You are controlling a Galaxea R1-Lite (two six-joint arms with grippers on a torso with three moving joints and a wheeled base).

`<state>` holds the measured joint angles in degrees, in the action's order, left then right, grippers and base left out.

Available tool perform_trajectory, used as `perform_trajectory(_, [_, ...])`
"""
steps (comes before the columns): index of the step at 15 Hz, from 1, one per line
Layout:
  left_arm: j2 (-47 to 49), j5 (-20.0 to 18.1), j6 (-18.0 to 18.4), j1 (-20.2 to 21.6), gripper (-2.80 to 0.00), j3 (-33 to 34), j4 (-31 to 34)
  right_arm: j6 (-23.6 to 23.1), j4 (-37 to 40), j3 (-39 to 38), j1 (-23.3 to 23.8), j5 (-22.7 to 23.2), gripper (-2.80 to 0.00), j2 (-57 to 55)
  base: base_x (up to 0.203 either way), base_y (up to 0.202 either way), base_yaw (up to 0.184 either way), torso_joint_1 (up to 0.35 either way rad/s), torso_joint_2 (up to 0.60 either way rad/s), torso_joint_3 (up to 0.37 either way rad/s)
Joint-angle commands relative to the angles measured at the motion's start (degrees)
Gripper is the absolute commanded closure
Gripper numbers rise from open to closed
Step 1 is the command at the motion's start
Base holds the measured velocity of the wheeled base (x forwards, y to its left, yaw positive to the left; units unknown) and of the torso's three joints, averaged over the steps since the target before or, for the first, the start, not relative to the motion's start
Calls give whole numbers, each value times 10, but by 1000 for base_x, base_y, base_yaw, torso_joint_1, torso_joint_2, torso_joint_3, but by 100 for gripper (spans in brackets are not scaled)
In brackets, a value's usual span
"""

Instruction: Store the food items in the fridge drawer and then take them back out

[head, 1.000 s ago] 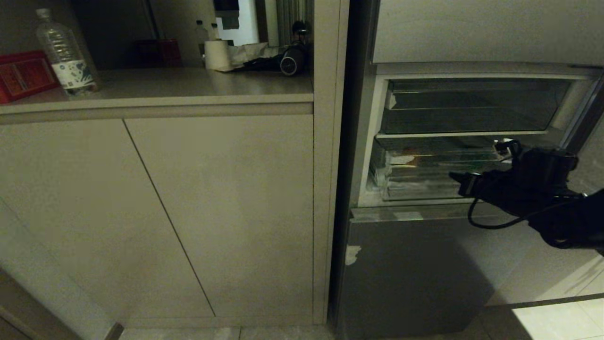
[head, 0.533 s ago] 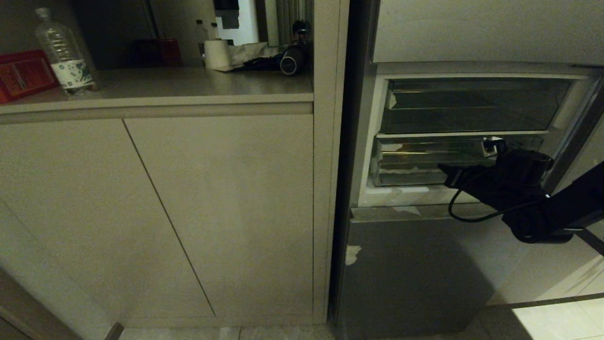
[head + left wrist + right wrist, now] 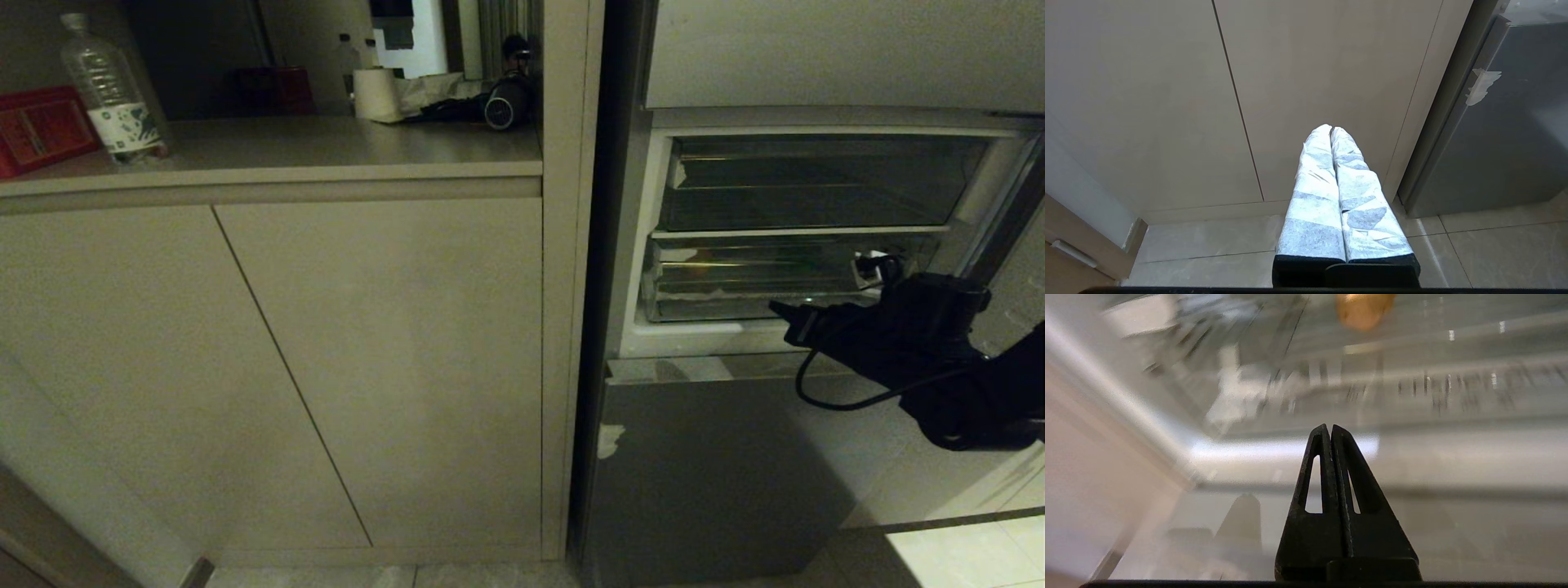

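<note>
Clear plastic fills the space ahead of my right gripper [image 3: 1330,428]: the fridge drawer [image 3: 735,282] sits pushed in within the fridge opening, its stepped front lip just beyond my fingertips, which are pressed tight together and hold nothing. From the head view the right gripper [image 3: 780,309] hangs in front of the drawer's lower right part, tips pointing across toward its middle, close to the front but I cannot tell whether they touch it. Scraps of white tape [image 3: 718,292] run along the drawer front to the side of my tips. Through the plastic, further in than my fingertips, a blurred orange-brown item [image 3: 1363,310] shows. Above the drawer and my gripper a second clear bin [image 3: 816,181] fills the upper shelf, and a white ledge [image 3: 694,336] runs under the drawer. Below that ledge stands the grey metal door panel [image 3: 702,474], with open floor on my arm's side. My left gripper [image 3: 1331,130], wrapped in pale padding, is clenched empty, low and well apart from the fridge, facing the beige cabinet doors [image 3: 1241,102] with tiled floor [image 3: 1208,253] beneath it.
</note>
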<state>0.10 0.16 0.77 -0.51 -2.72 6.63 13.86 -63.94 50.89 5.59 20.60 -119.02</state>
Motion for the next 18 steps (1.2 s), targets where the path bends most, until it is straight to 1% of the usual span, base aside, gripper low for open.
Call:
perform_trajectory(1, [0, 0, 0, 0, 0, 0, 0, 0, -2, -98, 8, 1, 0, 135, 0, 0, 0, 0, 0, 0])
perform_trajectory(3, [0, 0, 0, 0, 0, 0, 0, -4, 20, -185, 15, -4, 0, 251, 0, 0, 0, 0, 0, 0])
perform_trajectory(5, [0, 0, 0, 0, 0, 0, 0, -20, 71, -260, 20, -18, 0, 381, 0, 0, 0, 0, 0, 0])
perform_trajectory(7, [0, 0, 0, 0, 0, 0, 0, -63, 139, -331, 22, -50, 0, 533, 0, 0, 0, 0, 0, 0])
perform_trajectory(10, [0, 0, 0, 0, 0, 0, 0, -138, 233, -414, 21, -92, 0, 783, 0, 0, 0, 0, 0, 0])
perform_trajectory(12, [0, 0, 0, 0, 0, 0, 0, -176, 303, -467, 9, -122, 0, 923, 0, 0, 0, 0, 0, 0])
perform_trajectory(15, [0, 0, 0, 1, 0, 0, 0, -214, 488, -516, -30, -174, 0, 1044, 0, 0, 0, 0, 0, 0])
perform_trajectory(17, [0, 0, 1, 1, 0, 0, 0, -215, 568, -520, -40, -183, 0, 1117, 0, 0, 0, 0, 0, 0])
perform_trajectory(18, [0, 0, -1, 0, 0, 0, 0, -211, 589, -519, -43, -185, 0, 1159, 0, 0, 0, 0, 0, 0])
